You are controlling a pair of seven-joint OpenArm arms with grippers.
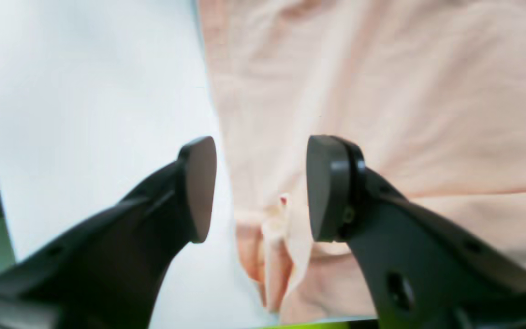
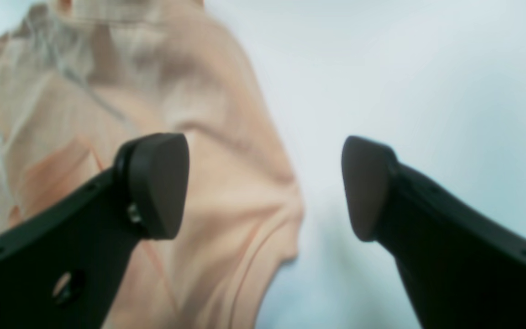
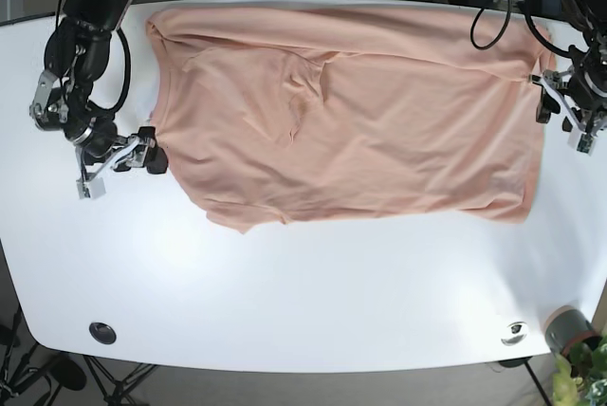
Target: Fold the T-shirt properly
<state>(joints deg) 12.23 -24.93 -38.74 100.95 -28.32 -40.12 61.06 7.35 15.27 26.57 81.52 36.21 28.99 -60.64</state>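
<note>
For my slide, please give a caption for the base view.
Peach T-shirt spread on white table, open grippers at its left and right edges.

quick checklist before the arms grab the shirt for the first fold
1. Left gripper open: ok.
2. Right gripper open: ok.
3. Left gripper straddling the T-shirt edge: ok, one finger over cloth, one over the table.
4. Right gripper at the opposite edge: ok.
5. Shirt lying flat: not ok, wrinkles and a lump near the middle.
6. Cloth between the fingers: cannot tell; neither has closed.
</note>
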